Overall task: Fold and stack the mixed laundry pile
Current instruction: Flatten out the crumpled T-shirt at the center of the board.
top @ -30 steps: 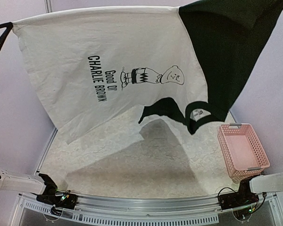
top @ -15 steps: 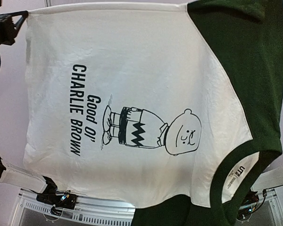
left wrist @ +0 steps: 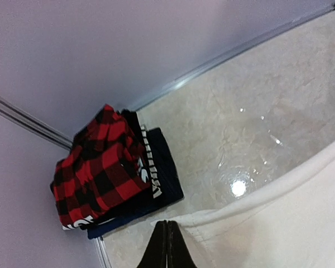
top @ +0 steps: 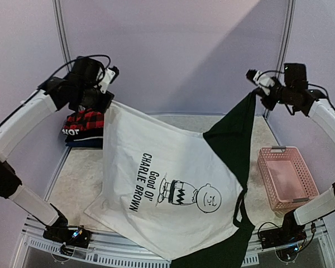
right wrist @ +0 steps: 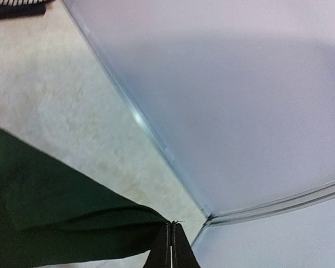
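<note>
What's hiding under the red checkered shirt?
Under the plaid shirt lie folded dark clothes, one with white lettering. How many are stacked there cannot be seen.

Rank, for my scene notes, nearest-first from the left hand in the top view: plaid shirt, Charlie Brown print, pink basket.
1. plaid shirt, beside the left hand, back left.
2. Charlie Brown print, centre.
3. pink basket, right side.

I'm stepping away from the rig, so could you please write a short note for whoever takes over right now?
The left tool: shut on the Charlie Brown tee at a white corner.
The right tool: shut on its dark green sleeve.
The tee hangs spread between them above the table.
Done: red plaid flannel shirt folded atop dark folded clothes, far-left corner.
Remaining: lay the tee flat, fold it, add it to the stack.
</note>
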Robot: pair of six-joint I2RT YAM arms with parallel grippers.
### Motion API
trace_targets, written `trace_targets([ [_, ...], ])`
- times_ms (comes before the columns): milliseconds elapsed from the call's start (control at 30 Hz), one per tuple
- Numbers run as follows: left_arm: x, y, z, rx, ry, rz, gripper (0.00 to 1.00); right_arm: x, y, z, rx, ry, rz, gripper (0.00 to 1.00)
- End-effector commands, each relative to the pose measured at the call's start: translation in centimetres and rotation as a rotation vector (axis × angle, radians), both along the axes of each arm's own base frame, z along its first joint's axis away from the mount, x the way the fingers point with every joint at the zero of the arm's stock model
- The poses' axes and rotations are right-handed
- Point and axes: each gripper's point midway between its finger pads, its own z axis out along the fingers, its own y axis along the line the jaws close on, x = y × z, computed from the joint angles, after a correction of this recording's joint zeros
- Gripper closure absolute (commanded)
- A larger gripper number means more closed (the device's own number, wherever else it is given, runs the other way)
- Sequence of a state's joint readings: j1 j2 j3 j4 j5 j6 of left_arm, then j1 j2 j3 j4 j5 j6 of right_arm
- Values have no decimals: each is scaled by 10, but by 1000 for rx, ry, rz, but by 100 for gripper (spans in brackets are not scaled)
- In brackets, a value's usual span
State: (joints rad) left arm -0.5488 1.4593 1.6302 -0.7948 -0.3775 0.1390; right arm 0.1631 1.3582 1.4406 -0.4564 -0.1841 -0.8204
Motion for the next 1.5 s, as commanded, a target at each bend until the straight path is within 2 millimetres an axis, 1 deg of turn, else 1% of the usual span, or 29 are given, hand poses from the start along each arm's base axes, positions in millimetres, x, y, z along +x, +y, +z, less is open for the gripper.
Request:
trace_targets([
  [0,38,4,-61,-16,101,82,100,37,-12,-57,-88,41,-75,100],
  [67,52,9,-86,6,147,115,100,60,-16,-75,-89,72,-126,100],
  [100,58,11,-97,13,165,130,100,70,-17,-76,-86,77,-146,100],
  [133,64,12,-105,16,179,139,100,84,-18,-87,-73,106,-172,100],
  [167,69,13,-112,20,190,147,100,97,-22,-91,-73,117,-217,100],
  [200,74,16,-117,27,200,160,100,108,-24,-87,-73,112,-247,100],
  [233,79,18,-122,30,208,173,100,122,-26,-99,-78,134,-279,100],
  [267,84,20,-127,33,218,184,100,132,-28,-97,-82,135,-303,100],
  [300,89,20,-135,35,231,191,100,144,-30,-101,-87,144,-328,100],
  [333,94,20,-138,33,235,197,100,157,-31,-113,-93,165,-351,100],
  [400,103,18,-143,26,243,199,100,177,-34,-110,-90,152,-391,100],
  [433,107,17,-146,28,245,196,100,185,-34,-121,-91,170,-402,100],
  [567,123,9,-152,24,240,193,100,204,-39,-125,-90,146,-457,100],
  [600,127,6,-151,15,236,186,100,208,-42,-122,-94,129,-473,100],
  [700,137,-1,-149,-8,226,176,100,213,-47,-121,-111,111,-503,100],
  [800,148,-8,-143,-19,204,162,100,206,-49,-125,-119,146,-511,100],
  [900,158,-12,-144,-7,194,140,100,193,-50,-124,-116,193,-513,100],
  [967,166,-15,-148,-1,194,135,100,181,-47,-125,-100,236,-496,100],
  [1000,170,-15,-151,-3,199,136,100,174,-44,-129,-92,264,-483,100],
  [1033,174,-16,-152,-11,199,137,100,167,-41,-125,-68,282,-471,100],
  [1067,178,-18,-154,-18,198,133,100,161,-38,-126,-57,305,-466,100],
  [1167,195,-27,-156,-35,174,105,100,148,-35,-128,-25,359,-462,100],
  [1233,210,-28,-157,-30,155,109,100,150,-39,-125,-19,346,-487,100],
  [1267,217,-27,-158,-35,152,114,100,154,-41,-124,-25,329,-503,100],
  [1333,231,-22,-157,-60,135,139,100,165,-48,-115,-37,281,-539,100],
  [1367,236,-20,-156,-73,127,146,100,171,-50,-117,-45,275,-553,100],
  [1400,241,-19,-154,-88,116,149,100,176,-51,-115,-46,263,-563,100],
  [1467,247,-19,-156,-103,108,146,100,187,-54,-122,-45,259,-582,100],
])
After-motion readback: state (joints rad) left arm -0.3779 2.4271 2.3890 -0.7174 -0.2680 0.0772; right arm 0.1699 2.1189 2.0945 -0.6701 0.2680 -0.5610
